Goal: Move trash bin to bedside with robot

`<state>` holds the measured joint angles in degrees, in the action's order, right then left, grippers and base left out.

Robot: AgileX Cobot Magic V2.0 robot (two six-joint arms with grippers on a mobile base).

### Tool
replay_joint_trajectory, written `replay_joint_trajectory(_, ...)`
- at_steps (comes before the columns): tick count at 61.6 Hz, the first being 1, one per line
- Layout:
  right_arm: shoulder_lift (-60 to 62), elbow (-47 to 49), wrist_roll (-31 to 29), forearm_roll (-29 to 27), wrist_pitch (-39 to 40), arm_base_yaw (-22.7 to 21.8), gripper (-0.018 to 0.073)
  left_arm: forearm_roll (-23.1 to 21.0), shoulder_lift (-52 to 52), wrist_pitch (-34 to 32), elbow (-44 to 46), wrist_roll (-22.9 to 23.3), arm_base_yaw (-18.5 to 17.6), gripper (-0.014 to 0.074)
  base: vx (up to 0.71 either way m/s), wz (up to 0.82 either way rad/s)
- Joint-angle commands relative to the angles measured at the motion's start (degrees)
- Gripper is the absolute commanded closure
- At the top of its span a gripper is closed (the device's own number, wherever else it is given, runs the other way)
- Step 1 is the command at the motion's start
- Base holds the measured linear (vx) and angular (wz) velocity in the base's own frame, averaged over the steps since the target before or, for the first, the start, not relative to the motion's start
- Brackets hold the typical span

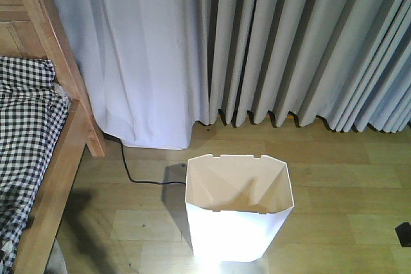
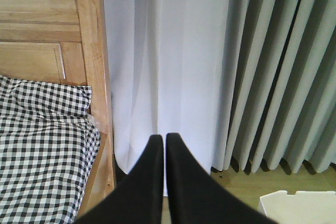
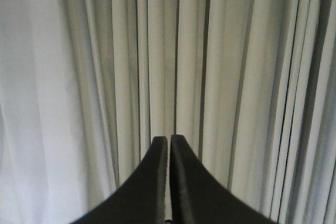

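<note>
The white trash bin (image 1: pixel 239 213) stands upright on the wooden floor in the front view, its cream inside empty; its rim corner (image 2: pixel 296 203) shows at the lower right of the left wrist view. The bedside, a light wooden bed frame (image 1: pixel 61 72) with black-and-white checked bedding (image 1: pixel 26 133), lies to the bin's left with a stretch of floor between them. My left gripper (image 2: pixel 164 139) is shut, holding nothing, raised and facing the curtain beside the bed frame (image 2: pixel 94 77). My right gripper (image 3: pixel 169 139) is shut too, empty, facing curtain folds.
Grey pleated curtains (image 1: pixel 302 43) and a white sheer curtain (image 1: pixel 141 49) hang behind the bin. A black cable (image 1: pixel 138 178) runs across the floor between bed post and bin. A small dark object (image 1: pixel 404 233) sits at the right edge of the floor.
</note>
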<state>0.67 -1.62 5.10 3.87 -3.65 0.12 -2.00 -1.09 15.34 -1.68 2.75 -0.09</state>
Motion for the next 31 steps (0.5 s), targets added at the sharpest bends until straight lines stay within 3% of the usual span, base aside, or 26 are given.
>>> replay_joint_trajectory(1, 0.8, -1.0, -0.8, 0.9, 4.7, 0.1, 0.057, -0.5, -0.6, -4.3, -1.6, 0.5, -0.3, 0.0602, 0.0, 0.0)
replay_joint_trajectory(31, 0.8, -1.0, -1.7, 0.8, 4.6, 0.1, 0.057, -0.5, -0.6, -4.3, -1.6, 0.5, -0.3, 0.0602, 0.0, 0.0)
